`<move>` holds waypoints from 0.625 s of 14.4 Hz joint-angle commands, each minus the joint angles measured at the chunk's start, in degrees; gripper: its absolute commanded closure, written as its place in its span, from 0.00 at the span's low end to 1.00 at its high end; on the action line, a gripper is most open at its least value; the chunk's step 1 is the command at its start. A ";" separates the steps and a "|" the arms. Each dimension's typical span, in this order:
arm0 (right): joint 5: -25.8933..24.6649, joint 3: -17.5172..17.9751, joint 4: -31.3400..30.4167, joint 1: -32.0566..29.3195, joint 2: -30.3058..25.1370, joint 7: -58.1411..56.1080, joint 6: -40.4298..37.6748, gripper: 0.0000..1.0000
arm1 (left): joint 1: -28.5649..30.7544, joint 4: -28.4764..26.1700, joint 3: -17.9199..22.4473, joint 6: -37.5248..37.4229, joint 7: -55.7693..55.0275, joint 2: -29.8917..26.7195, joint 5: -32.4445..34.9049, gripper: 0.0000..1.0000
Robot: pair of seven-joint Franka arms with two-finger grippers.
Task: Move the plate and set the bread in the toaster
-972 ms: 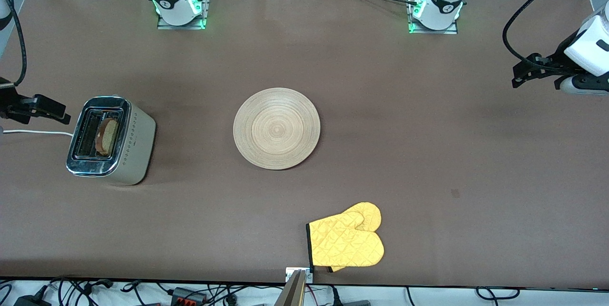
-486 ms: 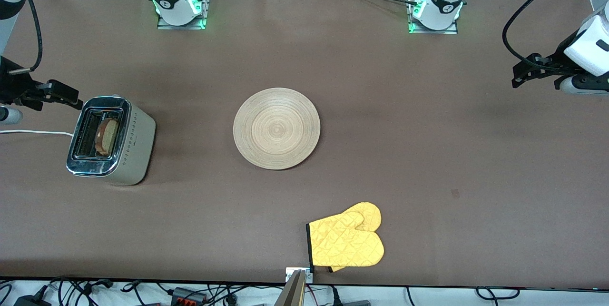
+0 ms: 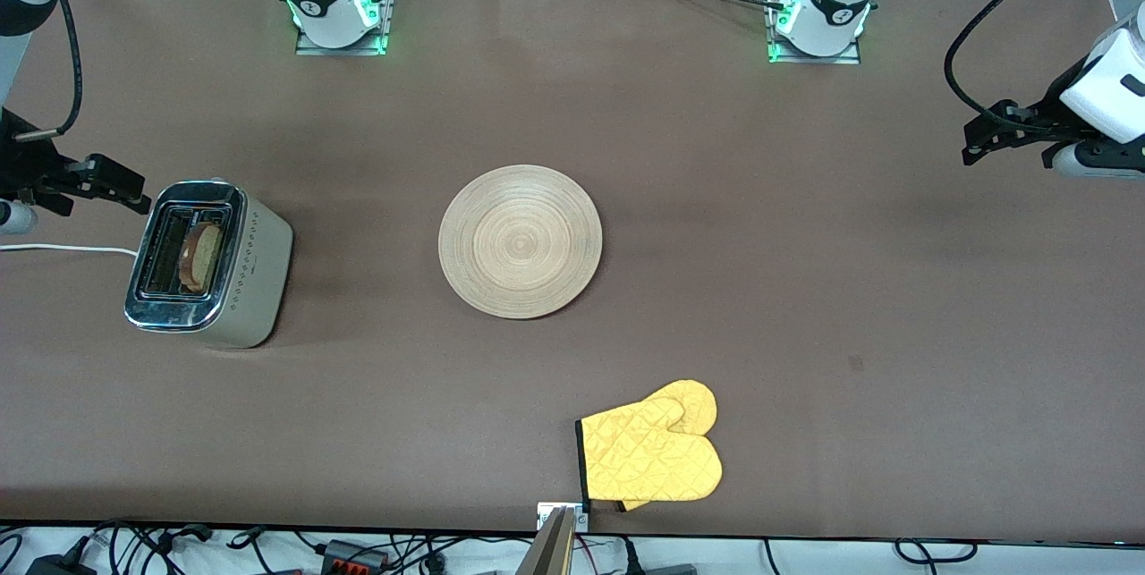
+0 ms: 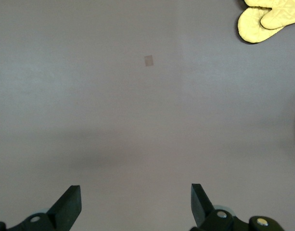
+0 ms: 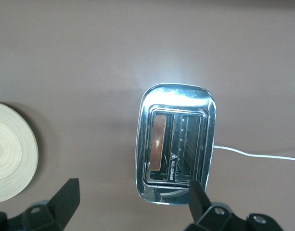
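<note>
The light-wood plate (image 3: 521, 241) lies bare at the table's middle; its rim shows in the right wrist view (image 5: 12, 154). The silver toaster (image 3: 210, 264) stands toward the right arm's end of the table. The bread (image 3: 204, 257) stands in the toaster's slot that is closer to the plate; the other slot is dark. In the right wrist view the toaster (image 5: 176, 144) and the bread (image 5: 159, 139) show from above. My right gripper (image 3: 121, 186) is open and empty, up beside the toaster (image 5: 133, 191). My left gripper (image 3: 979, 141) is open and empty over bare table at the left arm's end (image 4: 135, 195).
A yellow oven mitt (image 3: 653, 450) lies near the table's front edge, nearer to the camera than the plate; it also shows in the left wrist view (image 4: 267, 19). The toaster's white cord (image 3: 63, 249) runs off the table's end.
My right gripper has shifted beside the toaster toward the robots' side of the table. The left arm, plate, toaster and bread have not moved.
</note>
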 commanded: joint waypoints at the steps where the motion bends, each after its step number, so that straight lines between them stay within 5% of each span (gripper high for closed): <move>1: -0.94 0.28 0.39 -0.34 1.05 -0.57 0.24 0.00 | 0.27 1.63 -0.47 -1.27 -0.60 0.64 0.42 0.00; 9: -0.86 0.72 0.84 0.01 0.80 -0.14 -1.35 0.00 | 0.18 1.63 -0.47 -1.27 -0.60 0.64 0.42 0.00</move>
